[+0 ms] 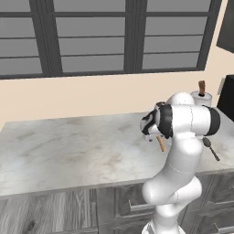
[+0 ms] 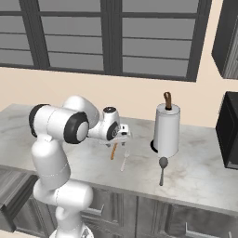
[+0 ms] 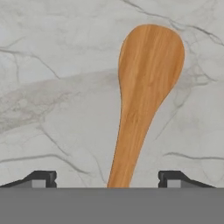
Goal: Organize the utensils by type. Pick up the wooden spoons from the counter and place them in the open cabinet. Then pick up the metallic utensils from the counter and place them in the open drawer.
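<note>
1. My pincer hangs wide, straddling a wooden spoon's handle on the table; nothing gripped.
2. Fork and grey spoon lie there too; I judge everything remains.

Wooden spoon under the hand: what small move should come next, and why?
Probably close the jaws on the handle. In the hand view the wooden spoon lies flat on the counter, its handle running down between the two finger tips, which stand apart on either side without touching it. The gripper is low over it.
</note>
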